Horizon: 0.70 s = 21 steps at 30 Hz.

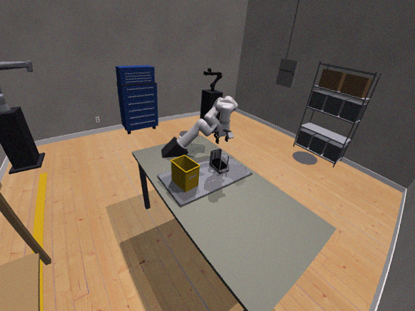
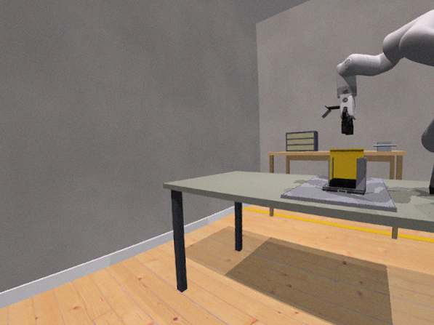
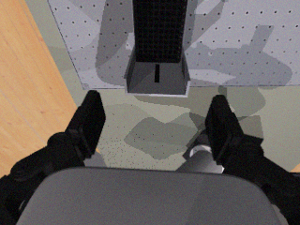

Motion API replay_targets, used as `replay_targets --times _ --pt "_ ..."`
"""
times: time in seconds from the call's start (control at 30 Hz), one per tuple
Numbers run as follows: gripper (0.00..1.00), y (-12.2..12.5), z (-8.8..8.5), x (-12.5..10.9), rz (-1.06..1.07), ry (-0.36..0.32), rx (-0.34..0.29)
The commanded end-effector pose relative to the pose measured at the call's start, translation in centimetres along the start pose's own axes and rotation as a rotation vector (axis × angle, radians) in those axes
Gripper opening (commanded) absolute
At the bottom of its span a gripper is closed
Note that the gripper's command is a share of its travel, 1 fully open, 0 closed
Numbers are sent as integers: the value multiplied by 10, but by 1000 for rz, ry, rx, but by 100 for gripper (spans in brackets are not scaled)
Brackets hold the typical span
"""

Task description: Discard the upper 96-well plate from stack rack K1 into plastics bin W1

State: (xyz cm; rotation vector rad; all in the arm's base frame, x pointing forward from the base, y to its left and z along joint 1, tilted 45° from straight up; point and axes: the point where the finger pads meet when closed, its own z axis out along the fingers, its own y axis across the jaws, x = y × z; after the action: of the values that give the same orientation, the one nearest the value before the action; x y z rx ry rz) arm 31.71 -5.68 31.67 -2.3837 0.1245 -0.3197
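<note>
The stack rack K1 is a small grey frame holding black 96-well plates. It stands on a perforated grey mat on the table. In the wrist view the rack is at the top, with the dark top plate seen from above. I cannot tell the upper plate from the lower one. The yellow plastics bin W1 stands upright on the mat, left of the rack. My gripper hangs open and empty above the table, just off the rack's back end. It also shows in the exterior view and in the wrist view.
The arm's dark base sits at the table's far corner behind the bin. In the exterior view the bin stands right behind the rack. The table edge and wood floor lie left of the gripper in the wrist view.
</note>
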Motion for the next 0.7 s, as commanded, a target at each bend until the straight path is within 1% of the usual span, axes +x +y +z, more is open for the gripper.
replay_targets --times 0.0,0.4,0.47,0.67 --pt "100 0 5 1 -1 3 -2" --pt "100 0 25 1 -1 3 -2" --pt "100 0 25 1 -1 3 -2" --pt "100 0 35 1 -1 3 -2"
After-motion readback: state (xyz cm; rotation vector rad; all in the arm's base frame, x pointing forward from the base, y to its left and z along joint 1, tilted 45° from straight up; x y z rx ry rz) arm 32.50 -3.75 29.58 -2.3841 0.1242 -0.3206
